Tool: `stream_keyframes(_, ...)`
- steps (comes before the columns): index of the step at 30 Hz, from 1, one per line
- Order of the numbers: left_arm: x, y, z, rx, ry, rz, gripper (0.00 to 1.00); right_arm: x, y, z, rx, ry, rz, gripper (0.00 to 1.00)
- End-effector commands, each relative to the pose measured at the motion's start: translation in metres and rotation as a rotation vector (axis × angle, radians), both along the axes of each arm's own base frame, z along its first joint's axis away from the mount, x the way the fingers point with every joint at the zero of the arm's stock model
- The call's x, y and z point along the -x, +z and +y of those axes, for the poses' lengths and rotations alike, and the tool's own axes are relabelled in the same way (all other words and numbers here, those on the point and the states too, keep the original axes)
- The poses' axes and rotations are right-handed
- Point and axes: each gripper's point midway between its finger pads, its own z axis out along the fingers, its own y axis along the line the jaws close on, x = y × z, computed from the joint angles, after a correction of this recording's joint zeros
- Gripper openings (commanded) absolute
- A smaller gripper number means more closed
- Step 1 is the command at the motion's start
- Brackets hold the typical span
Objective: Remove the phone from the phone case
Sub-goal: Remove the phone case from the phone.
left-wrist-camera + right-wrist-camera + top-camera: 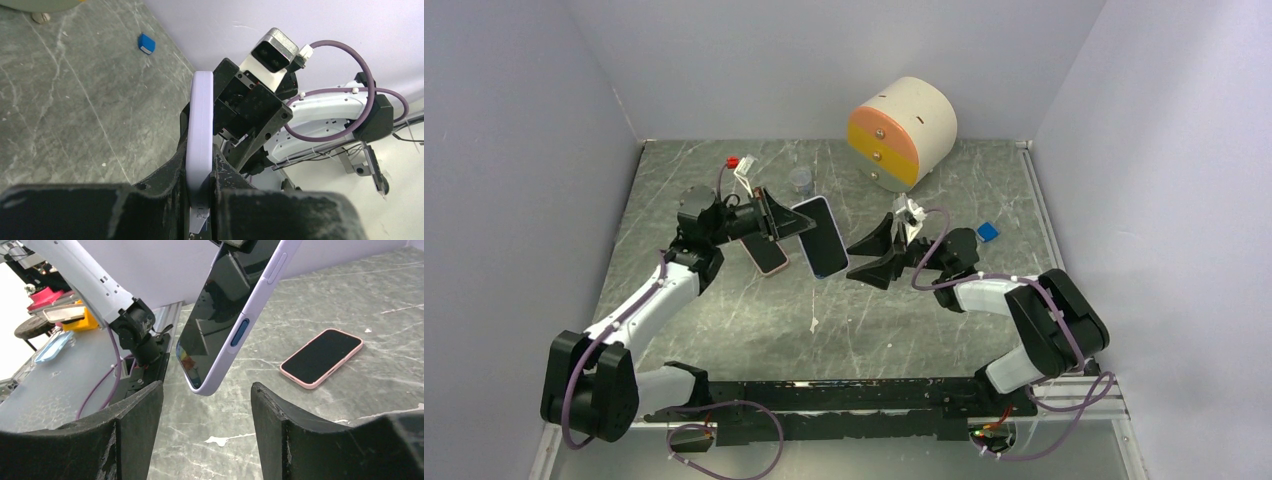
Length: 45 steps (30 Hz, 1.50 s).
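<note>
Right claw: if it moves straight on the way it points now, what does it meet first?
Probably the lavender phone held up by the left claw, just ahead of the open right claw. Depth unclear.

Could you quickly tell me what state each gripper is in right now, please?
Left gripper: shut on the lavender-cased phone.
Right gripper: open, holding nothing, jaws apart near the phone's free end.
</note>
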Motion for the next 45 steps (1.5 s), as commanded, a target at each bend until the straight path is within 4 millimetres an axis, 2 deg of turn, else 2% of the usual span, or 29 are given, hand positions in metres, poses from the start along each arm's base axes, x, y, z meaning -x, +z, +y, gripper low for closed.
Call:
stream_keyframes(1,0.008,0.039,-0.004,0.055,-0.077,-0.109,0.02,0.005,0.017,0.003,-0.024,0.058,-0.09,0.66)
stream_keyframes(15,0.012,0.04,-0.007,0.056,-0.121,-0.061,0.02,0.015,0.014,0.008,-0.006,0.124,-0.095,0.52)
stream_keyframes(21,0.011,0.04,-0.008,0.061,-0.135,-0.041,0.02,0.019,0.013,0.008,-0.002,0.155,-0.097,0.28)
stream_keyframes(23,0.012,0.04,-0.009,0.061,-0.145,-0.035,0.03,0.019,0.013,0.008,-0.004,0.154,-0.1,0.24)
stream_keyframes(27,0.012,0.036,-0.01,0.054,-0.147,-0.024,0.02,0.02,0.013,0.008,-0.001,0.153,-0.1,0.24)
stream_keyframes(32,0.01,0.032,-0.009,0.024,-0.131,-0.022,0.03,0.022,0.018,0.006,0.0,0.147,-0.119,0.34)
stream_keyframes(35,0.01,0.029,-0.01,0.003,-0.119,-0.022,0.02,0.021,0.019,0.006,0.007,0.135,-0.119,0.36)
stream_keyframes(41,0.015,0.03,-0.014,0.004,-0.14,-0.034,0.03,0.021,0.02,0.006,0.025,0.127,-0.127,0.35)
stream_keyframes(45,0.016,0.034,-0.014,0.021,-0.152,-0.029,0.02,0.019,0.013,0.009,0.062,0.127,-0.136,0.3)
